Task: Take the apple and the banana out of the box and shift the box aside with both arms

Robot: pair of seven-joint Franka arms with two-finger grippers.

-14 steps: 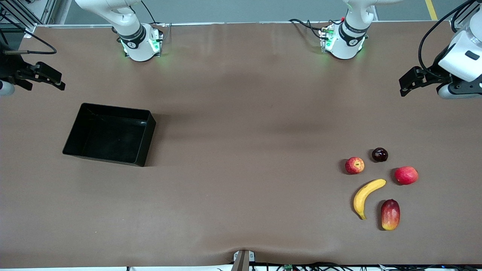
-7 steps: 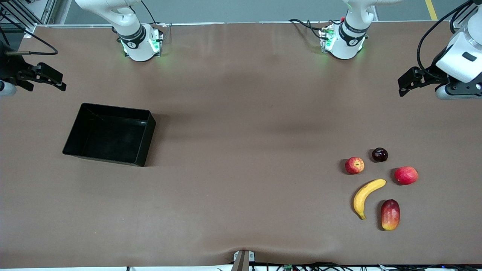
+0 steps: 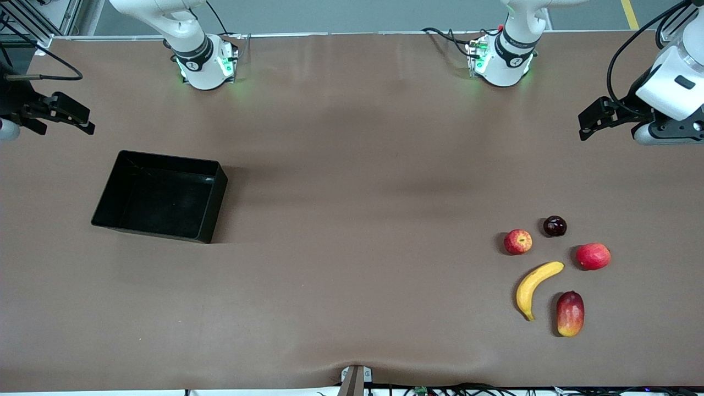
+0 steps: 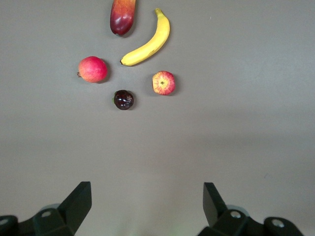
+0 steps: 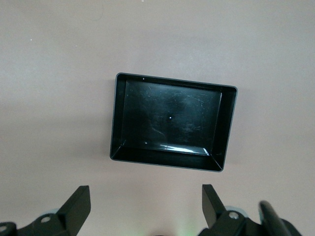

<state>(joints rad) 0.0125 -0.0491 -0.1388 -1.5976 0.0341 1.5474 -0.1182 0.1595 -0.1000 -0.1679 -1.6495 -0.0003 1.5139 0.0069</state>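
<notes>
Box [image 3: 159, 196] upright on the table [image 3: 352, 165] toward the right arm's end, open-topped, nothing inside; seen whole in the right wrist view [image 5: 172, 121].

Fruit grouped toward the left arm's end. Banana [image 3: 534, 286] flat on the cloth, curved. Apple [image 3: 518, 241] at about 11 o'clock from the banana, apart from it. Dark fruit [image 3: 555, 226] at about 2 o'clock from the apple, near it. Red fruit [image 3: 593, 256] at about 2 o'clock from the banana. Mango [image 3: 570, 313] at about 4 o'clock from the banana, just beside its stem end. No two fruits touching.

Left gripper [image 3: 587, 122] up in the air over bare table at the left arm's end, jaws wide, holding nothing [image 4: 147, 204].

Right gripper [image 3: 77, 118] aloft over bare table at the right arm's end, jaws wide, holding nothing [image 5: 146, 204].
</notes>
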